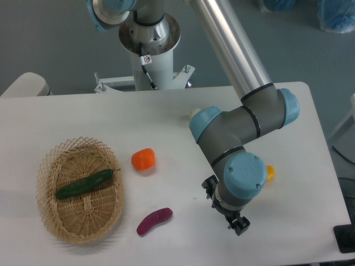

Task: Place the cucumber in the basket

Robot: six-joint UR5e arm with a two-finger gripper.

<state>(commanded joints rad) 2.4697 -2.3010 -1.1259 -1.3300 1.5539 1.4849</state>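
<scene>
Camera view from above is showing a white table with a few toy foods on it. The long, dark green, shiny toy cucumber is lying inside the oval, light tan woven wicker basket, slanted across the bottom with one end near the rim. It is resting flat there, so it looks like the job is already done.

The grey and blue robot arm is reaching over the right side of the table, well apart from the basket. Its small black two-finger gripper is pointing down near the table's front edge. It is holding nothing. It is standing wide open.

An orange, round toy pepper is sitting just beside the basket. A purple, curved toy eggplant is lying near the basket's lower right. Both are outside the basket, as they are not part of this job.

A small yellow-orange piece is peeking out behind the arm.
</scene>
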